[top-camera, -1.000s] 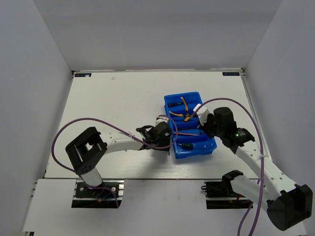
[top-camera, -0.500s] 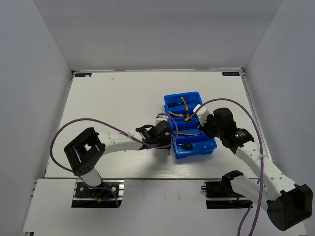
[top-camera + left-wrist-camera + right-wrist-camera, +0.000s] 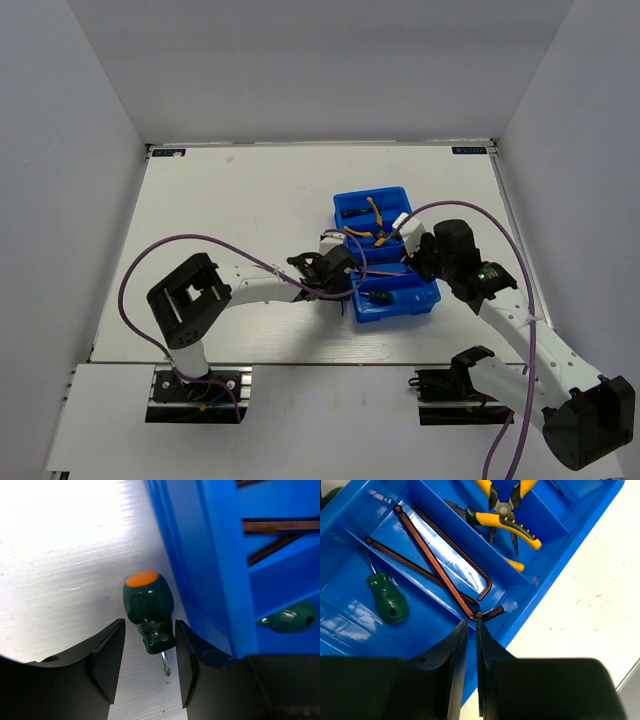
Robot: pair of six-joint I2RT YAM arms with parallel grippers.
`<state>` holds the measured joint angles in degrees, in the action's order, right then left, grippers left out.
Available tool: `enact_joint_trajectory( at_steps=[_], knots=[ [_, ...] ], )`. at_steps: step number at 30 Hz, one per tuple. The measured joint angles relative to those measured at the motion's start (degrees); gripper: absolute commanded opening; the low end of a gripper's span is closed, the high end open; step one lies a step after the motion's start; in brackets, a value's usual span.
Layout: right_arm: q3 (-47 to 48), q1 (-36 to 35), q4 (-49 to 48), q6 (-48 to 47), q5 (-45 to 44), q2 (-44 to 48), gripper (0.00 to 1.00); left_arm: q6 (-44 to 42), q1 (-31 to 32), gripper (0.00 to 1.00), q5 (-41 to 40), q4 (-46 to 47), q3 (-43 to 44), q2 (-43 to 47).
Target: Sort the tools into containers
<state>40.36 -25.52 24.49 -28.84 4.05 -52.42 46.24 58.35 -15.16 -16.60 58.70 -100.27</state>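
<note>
A stubby green-black screwdriver (image 3: 149,607) with an orange cap lies on the table against the blue tray's (image 3: 210,555) outer wall. My left gripper (image 3: 149,630) is open, with one jaw on each side of the tool's blade end. A gap shows at the left jaw. My right gripper (image 3: 471,621) hovers over the tray (image 3: 570,545), its jaws a narrow slit apart and nothing between them. The bend of a brown hex key (image 3: 435,560) lies just beyond its tips. Yellow-handled pliers (image 3: 510,520) and another green stubby tool (image 3: 387,597) lie in other compartments.
The tray (image 3: 370,193) stands right of the table's middle, with both grippers, left (image 3: 343,270) and right (image 3: 400,240), at its sides. A dark-handled screwdriver (image 3: 352,212) lies in the far compartment. Purple cables loop above both arms. White walls enclose the table.
My left arm has pushed a little right toward the tray and its jaws have narrowed around the stubby screwdriver. The right arm has not moved.
</note>
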Motion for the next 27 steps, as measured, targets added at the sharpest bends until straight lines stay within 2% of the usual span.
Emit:
enact_joint_trajectory(
  at_steps=[9, 13, 17, 20, 21, 23, 24, 25, 26, 27],
  knots=[
    [0.0, 0.0, 0.0, 0.0, 0.4, 0.0, 0.18, 2.1, 0.0, 0.52, -3.1, -4.0, 0.3, -0.6],
    [0.0, 0.0, 0.0, 0.0, 0.4, 0.0, 0.18, 2.7, 0.0, 0.45, -4.9, -5.5, 0.3, -0.6],
    [0.0, 0.0, 0.0, 0.0, 0.5, 0.0, 0.18, 2.5, -0.1, 0.36, -5.8, -6.2, 0.3, -0.5],
    [0.0, 0.0, 0.0, 0.0, 0.5, 0.0, 0.18, 1.8, -0.4, 0.23, -6.3, -6.5, 0.3, -0.5],
    [0.0, 0.0, 0.0, 0.0, 0.5, 0.0, 0.18, 1.6, -0.4, 0.15, -6.4, -6.7, 0.3, -0.6],
    [0.0, 0.0, 0.0, 0.1, 0.5, 0.3, 0.18, 1.2, -0.5, 0.07, -6.8, -7.2, 0.4, -0.6],
    [0.0, 0.0, 0.0, 0.1, 0.5, 0.4, 0.21, 0.9, -0.5, 0.0, -7.0, -7.8, 0.6, -0.6],
    [0.0, 0.0, 0.0, 0.2, 0.5, 0.6, 0.37, 0.7, -0.5, 0.0, -7.3, -8.5, 0.8, -0.6],
    [0.0, 0.0, 0.0, 0.5, 0.5, 0.6, 0.78, 0.4, -0.4, 0.0, -8.1, -9.7, 1.1, -0.5],
    [0.0, 0.0, -0.1, 0.8, 0.5, 0.7, 0.82, 0.0, -0.2, 0.0, -8.9, -11.0, 1.4, -0.4]
  ],
)
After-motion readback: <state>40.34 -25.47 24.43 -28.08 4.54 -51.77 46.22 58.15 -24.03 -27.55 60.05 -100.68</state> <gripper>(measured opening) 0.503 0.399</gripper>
